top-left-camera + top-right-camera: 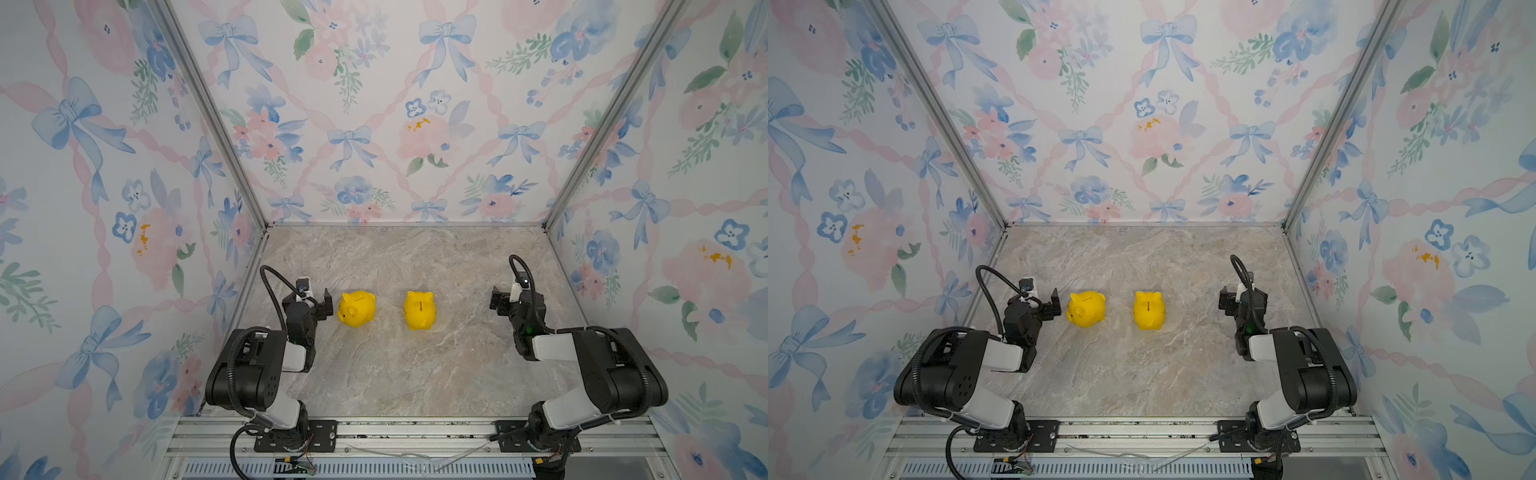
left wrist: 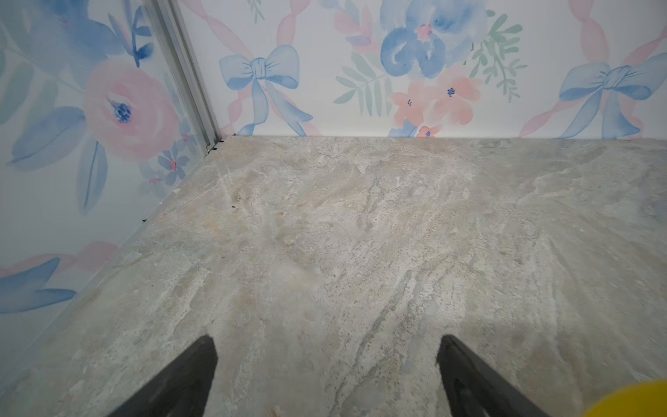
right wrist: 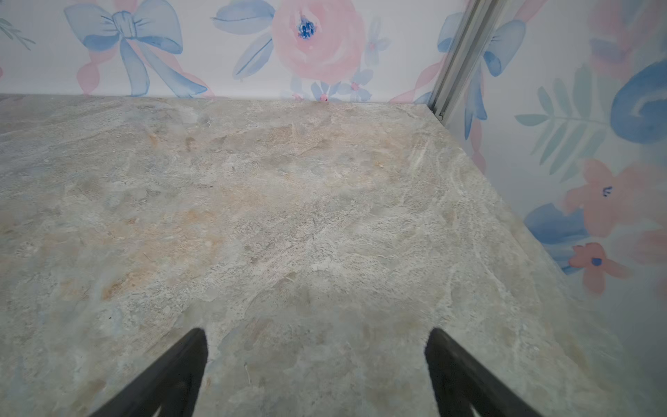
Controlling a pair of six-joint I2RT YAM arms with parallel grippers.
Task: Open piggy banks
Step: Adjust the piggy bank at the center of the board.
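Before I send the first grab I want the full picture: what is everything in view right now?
table: one, grey-beige stone pattern, floor of the cell.
walls: three, white with pink and blue flowers and bows, around the table.
rail: one, silver metal, along the table's front edge.
piggy banks: two, yellow, upright mid-table, side by side, not touching; left piggy bank, right piggy bank.
arms: two, black and grey, at the sides; left arm, right arm.
pincers: two, black, both open and empty; left pincer close beside the left piggy bank, right pincer well clear of the right piggy bank.
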